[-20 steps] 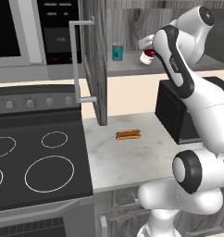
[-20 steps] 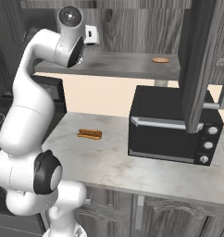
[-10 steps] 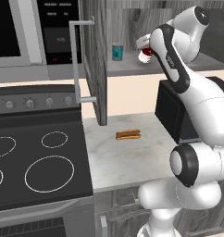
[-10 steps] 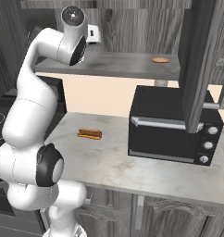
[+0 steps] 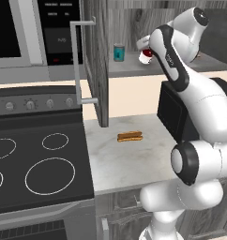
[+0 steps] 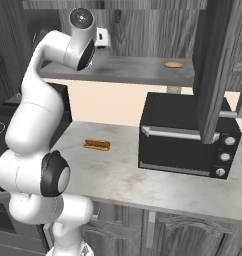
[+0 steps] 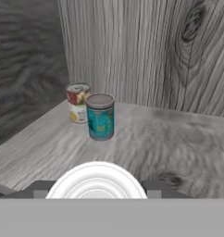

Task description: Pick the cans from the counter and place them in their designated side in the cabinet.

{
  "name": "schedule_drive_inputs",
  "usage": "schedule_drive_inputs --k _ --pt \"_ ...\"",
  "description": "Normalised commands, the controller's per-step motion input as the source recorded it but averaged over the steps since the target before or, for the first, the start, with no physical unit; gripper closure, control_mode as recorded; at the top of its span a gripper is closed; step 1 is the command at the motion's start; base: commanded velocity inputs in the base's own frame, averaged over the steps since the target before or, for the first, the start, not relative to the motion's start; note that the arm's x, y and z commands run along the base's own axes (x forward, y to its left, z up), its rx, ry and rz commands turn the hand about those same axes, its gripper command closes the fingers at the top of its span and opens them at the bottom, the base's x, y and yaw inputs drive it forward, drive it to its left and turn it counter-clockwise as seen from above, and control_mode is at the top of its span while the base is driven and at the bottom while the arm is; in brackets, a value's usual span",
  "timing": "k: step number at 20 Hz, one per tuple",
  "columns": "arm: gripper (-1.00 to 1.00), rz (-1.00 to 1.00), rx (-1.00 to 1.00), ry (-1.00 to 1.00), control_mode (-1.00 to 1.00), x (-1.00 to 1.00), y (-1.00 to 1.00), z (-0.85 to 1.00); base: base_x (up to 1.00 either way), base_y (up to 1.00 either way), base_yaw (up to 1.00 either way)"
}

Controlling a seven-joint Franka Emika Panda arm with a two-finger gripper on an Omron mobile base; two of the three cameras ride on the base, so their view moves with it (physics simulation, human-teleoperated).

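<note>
- Counter (image 5: pixel 134 164): pale marbled worktop just ahead of the base. A hot dog (image 5: pixel 130 136) in a bun lies flat near its middle, apart from everything else.
- Stovetop (image 5: pixel 40 164): black with white ring burners, adjoining the counter's left edge in the left base view.
- Oven (image 6: pixel 188 135): black and boxy, standing on the counter to the right of the hot dog, under the shelf.
- Cabinet door (image 5: pixel 97 70): grey wood grain, swung open above the counter, with a long silver bar handle (image 5: pixel 76 61) on its outer face.
- Claw (image 7: pixel 96 189): raised to shelf height at the front of the cabinet and closed on the red can. A dark finger tip shows on each side of the can's rim in the hand view.
- Red can (image 5: pixel 144 56): red with a white band and a silver top, held at the front edge of the shelf, to the right of the teal can. Whether its base touches the shelf cannot be told.
- Shelf (image 7: pixel 178 139): grey wood-grain board inside the cabinet.
- Teal can (image 7: pixel 100 116): upright on the shelf, beyond the held can.
- Labelled can (image 7: pixel 77 102): red and yellow label, upright just behind and beside the teal can, near the cabinet's back corner.
- Small round brown item (image 6: pixel 173 64): flat on the shelf, well to the right, apart from the cans.
</note>
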Motion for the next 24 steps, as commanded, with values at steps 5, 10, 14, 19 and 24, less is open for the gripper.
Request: schedule_drive_inputs --k 5,10,14,19,24 --pt "1.0 0.0 0.0 0.0 -1.0 0.1 0.0 -0.07 0.0 0.0 0.0" --pt "1.0 0.0 0.0 0.0 -1.0 0.14 0.0 -0.03 0.0 0.0 0.0" --pt "1.0 0.0 0.0 0.0 -1.0 0.17 0.0 -0.05 0.0 0.0 0.0" --pt "1.0 0.0 0.0 0.0 -1.0 0.16 0.0 -0.04 0.0 0.0 0.0" --pt "1.0 0.0 0.0 0.0 -1.0 0.17 0.0 -0.04 0.0 0.0 0.0"
